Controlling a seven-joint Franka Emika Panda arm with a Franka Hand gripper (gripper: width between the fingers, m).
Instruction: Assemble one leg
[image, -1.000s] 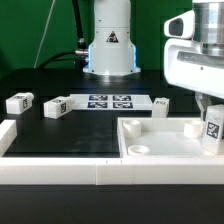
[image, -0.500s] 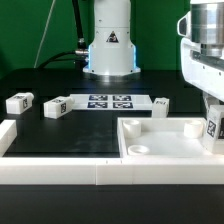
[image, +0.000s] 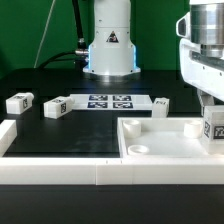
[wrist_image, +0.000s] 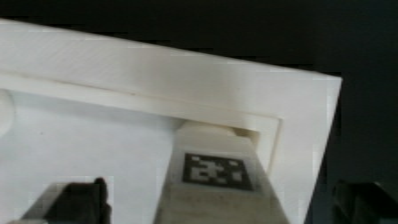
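My gripper (image: 211, 118) is at the exterior view's right, open around a leg (image: 212, 129), a small white block with a black-and-white tag. The leg stands upright in the near right corner of the large white tray-like piece (image: 160, 140). In the wrist view the leg (wrist_image: 217, 172) runs between my dark fingers (wrist_image: 79, 201) and points at the tray's inner corner (wrist_image: 246, 127). Three more legs lie on the black table, two of them (image: 18, 101), (image: 55, 105) at the left and one (image: 161, 103) behind the tray.
The marker board (image: 110, 100) lies at the back centre, in front of the robot base (image: 108, 45). A white wall (image: 50, 172) runs along the front edge with a raised end (image: 6, 135) at the left. The tray has round corner holes (image: 138, 148).
My gripper has opened and has let go of the leg. The other legs have not moved.
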